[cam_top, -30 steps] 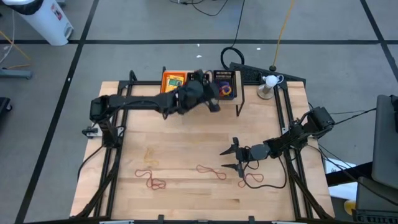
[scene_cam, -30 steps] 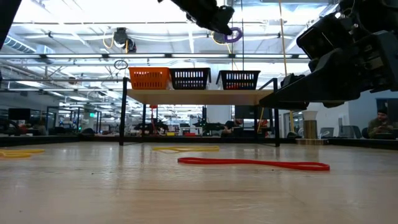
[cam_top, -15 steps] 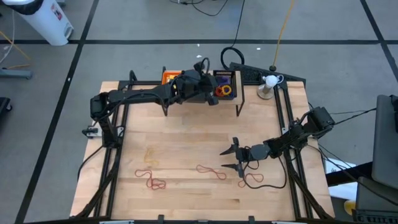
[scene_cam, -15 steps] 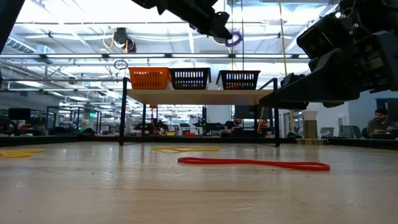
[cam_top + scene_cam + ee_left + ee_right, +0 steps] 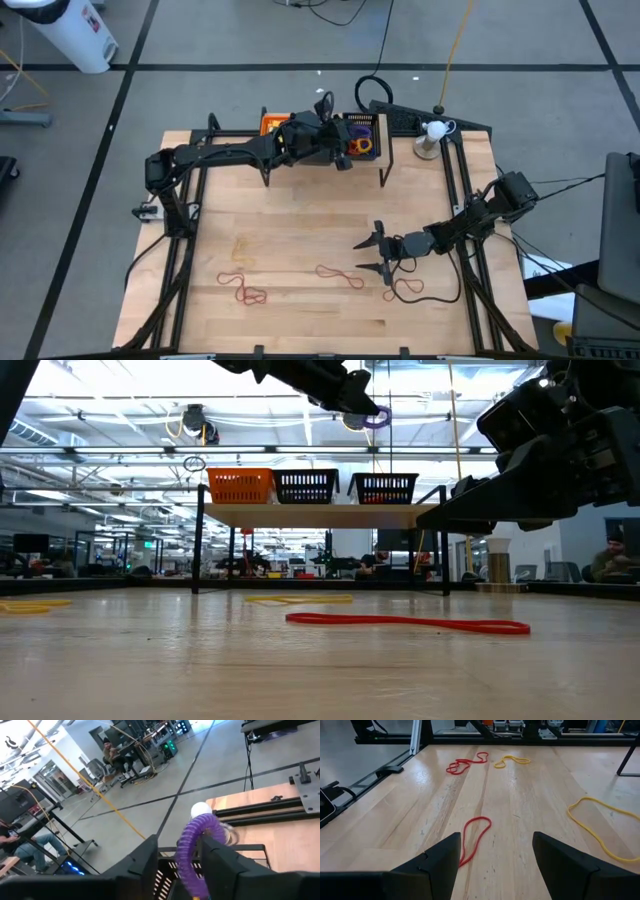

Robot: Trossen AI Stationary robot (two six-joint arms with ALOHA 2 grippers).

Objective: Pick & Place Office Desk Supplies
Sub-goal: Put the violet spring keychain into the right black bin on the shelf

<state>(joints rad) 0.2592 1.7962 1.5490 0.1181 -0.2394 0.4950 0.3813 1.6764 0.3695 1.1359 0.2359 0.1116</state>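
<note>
Up high, left hand (image 5: 187,862) over black tray (image 5: 362,135); purple ring (image 5: 192,852) between slightly parted fingers.

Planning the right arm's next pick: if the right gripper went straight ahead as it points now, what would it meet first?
The right gripper, jaws open, points at the red rubber-band loop lying on the table just ahead; that likely comes first.

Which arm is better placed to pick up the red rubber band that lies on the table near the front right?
The right. Its gripper stands open low over the table, with the red rubber band straight ahead between its fingers. The left gripper is far off, above the black tray, with a purple ring between its fingers.
</note>
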